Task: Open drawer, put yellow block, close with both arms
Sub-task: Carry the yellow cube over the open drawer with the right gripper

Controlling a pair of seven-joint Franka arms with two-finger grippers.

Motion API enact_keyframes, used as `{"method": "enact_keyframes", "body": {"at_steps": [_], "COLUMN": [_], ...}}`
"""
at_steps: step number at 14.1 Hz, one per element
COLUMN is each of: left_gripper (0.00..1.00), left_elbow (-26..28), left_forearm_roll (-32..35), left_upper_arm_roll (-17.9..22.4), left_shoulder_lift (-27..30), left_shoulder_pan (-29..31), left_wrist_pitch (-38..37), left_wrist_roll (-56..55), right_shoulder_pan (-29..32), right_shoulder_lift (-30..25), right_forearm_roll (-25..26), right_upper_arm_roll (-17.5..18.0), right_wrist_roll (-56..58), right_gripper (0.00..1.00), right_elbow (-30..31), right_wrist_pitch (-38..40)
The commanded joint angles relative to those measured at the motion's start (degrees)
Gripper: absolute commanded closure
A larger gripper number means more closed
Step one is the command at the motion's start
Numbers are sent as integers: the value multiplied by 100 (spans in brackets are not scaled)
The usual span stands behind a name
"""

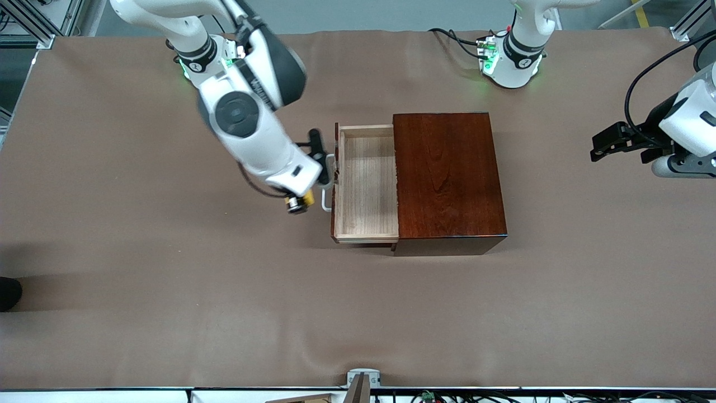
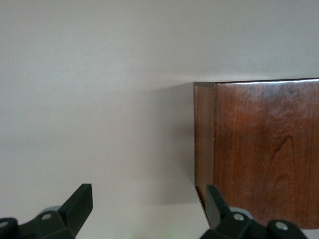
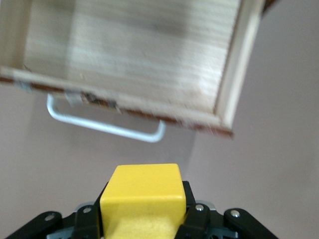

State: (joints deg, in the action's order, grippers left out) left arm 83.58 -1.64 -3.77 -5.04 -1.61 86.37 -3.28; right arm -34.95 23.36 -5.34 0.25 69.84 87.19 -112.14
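The drawer (image 1: 366, 179) stands pulled out of the dark reddish-brown wooden box (image 1: 447, 173) toward the right arm's end of the table, and its light-wood tray is empty. Its white handle (image 1: 326, 204) shows beside my right hand. My right gripper (image 1: 309, 196) is shut on the yellow block (image 1: 308, 197) and holds it over the table just outside the handle. In the right wrist view the block (image 3: 142, 194) sits between the fingers of the gripper (image 3: 142, 211), with the handle (image 3: 104, 124) and tray (image 3: 139, 50) ahead. My left gripper (image 1: 615, 146) waits open and empty toward the left arm's end of the table; its wrist view shows its gripper (image 2: 149, 211) and the box (image 2: 264, 149).
A brown cloth covers the table (image 1: 168, 308). A small grey mount (image 1: 363, 380) sits at the table edge nearest the front camera. A dark object (image 1: 8, 294) lies at the table's edge at the right arm's end. Black cables (image 1: 456, 39) lie by the left arm's base.
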Motion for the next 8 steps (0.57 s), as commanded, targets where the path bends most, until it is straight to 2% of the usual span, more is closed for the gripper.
{"method": "enact_keyframes", "body": {"at_steps": [1, 6, 8], "left_gripper": [0, 0, 0], "left_elbow": [141, 123, 115], "left_forearm_roll": [-3, 94, 59], "left_upper_arm_roll": [-45, -28, -10], "left_shoulder_lift": [126, 126, 143], "left_shoulder_pan": [38, 47, 108], "left_wrist_pitch": [107, 152, 187], "left_wrist_roll": [3, -58, -120], "right_shoulder_pan": [-300, -767, -995], "right_shoulder_lift": [361, 678, 731], "right_forearm_roll": [59, 77, 147], "right_upper_arm_roll": [-51, -69, -78], "right_wrist_roll": [-182, -638, -1277], "right_gripper": [100, 100, 100], "right_elbow": [-429, -510, -501], "right_wrist_pitch": [60, -106, -352]}}
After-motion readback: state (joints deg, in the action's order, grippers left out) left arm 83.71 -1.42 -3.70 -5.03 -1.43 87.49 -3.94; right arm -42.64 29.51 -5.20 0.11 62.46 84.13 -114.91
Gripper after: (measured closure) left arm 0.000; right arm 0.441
